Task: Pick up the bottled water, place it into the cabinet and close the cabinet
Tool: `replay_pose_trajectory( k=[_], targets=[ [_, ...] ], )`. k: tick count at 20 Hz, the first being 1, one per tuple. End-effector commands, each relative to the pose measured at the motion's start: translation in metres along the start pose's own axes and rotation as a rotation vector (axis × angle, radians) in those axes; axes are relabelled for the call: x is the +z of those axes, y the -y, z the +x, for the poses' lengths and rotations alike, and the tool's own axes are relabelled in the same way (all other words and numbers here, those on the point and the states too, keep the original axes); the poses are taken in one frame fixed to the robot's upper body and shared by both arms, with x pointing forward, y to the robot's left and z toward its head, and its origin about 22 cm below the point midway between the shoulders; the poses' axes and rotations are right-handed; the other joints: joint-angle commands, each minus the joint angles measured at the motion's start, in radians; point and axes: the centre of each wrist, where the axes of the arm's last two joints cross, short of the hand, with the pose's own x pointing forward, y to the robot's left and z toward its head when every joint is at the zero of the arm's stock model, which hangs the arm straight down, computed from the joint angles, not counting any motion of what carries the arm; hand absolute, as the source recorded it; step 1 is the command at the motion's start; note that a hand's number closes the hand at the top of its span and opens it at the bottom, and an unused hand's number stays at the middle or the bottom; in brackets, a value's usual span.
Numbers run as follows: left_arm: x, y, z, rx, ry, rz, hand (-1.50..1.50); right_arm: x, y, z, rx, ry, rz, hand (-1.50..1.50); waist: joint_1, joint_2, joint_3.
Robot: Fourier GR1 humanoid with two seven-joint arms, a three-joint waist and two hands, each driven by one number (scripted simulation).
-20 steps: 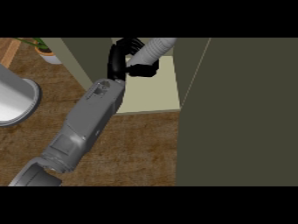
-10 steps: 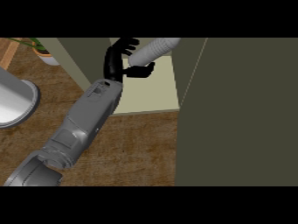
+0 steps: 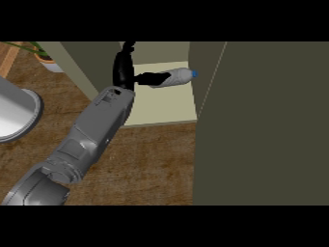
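The bottled water [image 3: 175, 77], white with a blue cap, lies on its side on the pale shelf [image 3: 163, 108] inside the cabinet, cap pointing right toward the open door. My left hand [image 3: 124, 70] is just left of it, on a grey forearm that rises from the lower left. Its fingers stretch straight up and away from the bottle. Only the thumb [image 3: 148, 78] reaches to the bottle's base. The hand is open. My right hand does not show.
The open cabinet door [image 3: 281, 125] is a large dark panel filling the right half. The cabinet's left wall [image 3: 89, 67] stands beside my wrist. A silver round vessel [image 3: 6, 113] sits at the left on the wooden counter [image 3: 145, 164]. A potted plant [image 3: 42, 55] stands top left.
The fingers have uncurled from the bottle and straightened upward. The bottle has gone from tilted in the hand to lying flat on the shelf, further right.
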Motion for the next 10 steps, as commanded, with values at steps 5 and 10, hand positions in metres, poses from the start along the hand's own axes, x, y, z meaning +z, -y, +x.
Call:
replay_pose_trajectory(
  k=[5, 10],
  targets=[
    [-0.020, -0.047, -0.020, 0.011, 0.040, 0.028, -1.50, -0.004, 0.004, -0.002, 0.004, -0.003, -0.005, -1.50, 0.014, 0.011, -0.005],
    [-0.012, -0.041, -0.026, 0.173, 0.122, -0.036, -1.50, 0.000, 0.000, -0.006, 0.007, 0.000, -0.027, -1.50, 0.030, 0.001, -0.005]
  ],
)
